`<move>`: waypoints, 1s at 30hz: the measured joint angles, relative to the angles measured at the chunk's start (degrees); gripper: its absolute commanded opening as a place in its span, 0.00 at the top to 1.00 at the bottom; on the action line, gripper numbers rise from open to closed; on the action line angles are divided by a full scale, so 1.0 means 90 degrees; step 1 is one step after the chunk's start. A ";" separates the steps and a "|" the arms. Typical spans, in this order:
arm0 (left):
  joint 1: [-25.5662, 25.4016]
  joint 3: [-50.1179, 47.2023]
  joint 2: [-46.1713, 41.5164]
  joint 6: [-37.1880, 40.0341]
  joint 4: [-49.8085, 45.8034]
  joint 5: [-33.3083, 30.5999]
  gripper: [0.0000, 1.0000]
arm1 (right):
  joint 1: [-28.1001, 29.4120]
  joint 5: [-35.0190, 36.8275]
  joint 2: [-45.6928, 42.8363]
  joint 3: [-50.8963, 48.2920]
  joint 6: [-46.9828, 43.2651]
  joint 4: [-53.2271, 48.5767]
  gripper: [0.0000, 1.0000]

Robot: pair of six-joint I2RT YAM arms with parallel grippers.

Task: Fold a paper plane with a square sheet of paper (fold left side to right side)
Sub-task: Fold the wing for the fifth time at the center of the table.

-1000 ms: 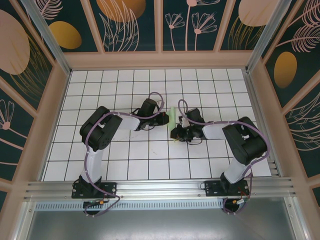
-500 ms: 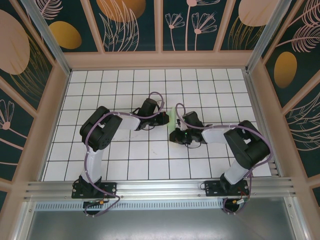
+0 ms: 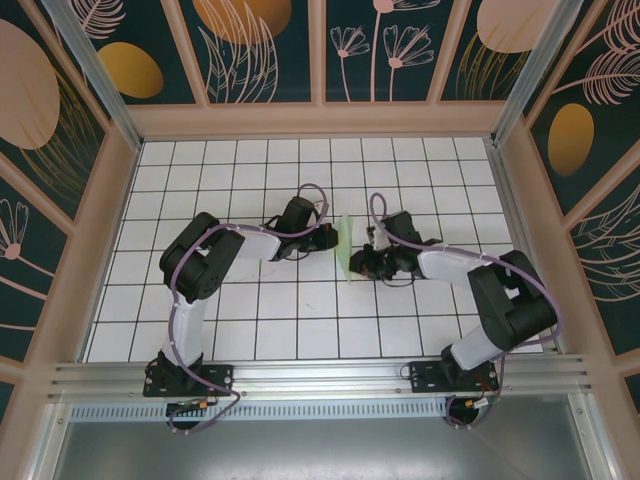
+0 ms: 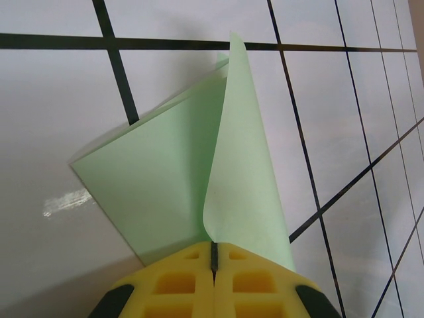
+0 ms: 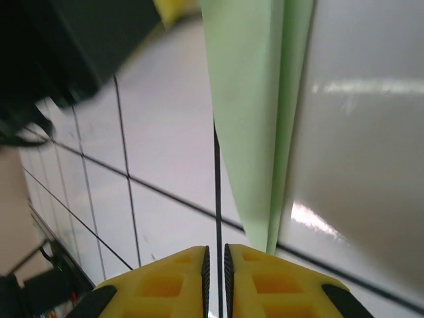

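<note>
The pale green sheet of paper [image 3: 346, 250] is folded into a narrow pointed strip and stands on edge on the white grid table between my two grippers. My left gripper [image 3: 332, 238] is shut on its edge. In the left wrist view the yellow fingers [image 4: 179, 281] pinch the paper [image 4: 156, 185], one layer lying flat and the other curling upward. My right gripper [image 3: 360, 263] sits just right of the strip's near end. In the right wrist view its jaws [image 5: 215, 250] stand a thin slit apart with a grid line showing through, and the paper [image 5: 248, 119] stands just ahead of them, right of the slit.
The white grid table [image 3: 250, 310] is boxed in by wooden walls on the left [image 3: 105, 220], the right [image 3: 530, 220] and the back. An aluminium rail [image 3: 320, 375] with both arm bases runs along the near edge.
My right gripper has drawn back to the right, away from the paper, and its elbow has swung right. More of the strip's near end shows now. The left arm has held still.
</note>
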 measured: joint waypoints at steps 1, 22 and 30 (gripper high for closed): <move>0.0000 0.0000 0.0000 0.0000 0.0002 0.0000 1.00 | -0.0095 0.0000 0.0005 0.0073 0.0000 0.0022 0.82; 0.0000 -0.0002 0.0000 0.0000 0.0002 -0.0002 1.00 | -0.0012 0.0253 0.1610 0.1146 0.0002 0.0316 0.84; 0.0000 0.0000 0.0000 0.0000 0.0002 -0.0002 1.00 | 0.0044 0.0364 0.1525 0.0889 0.0005 0.0413 0.84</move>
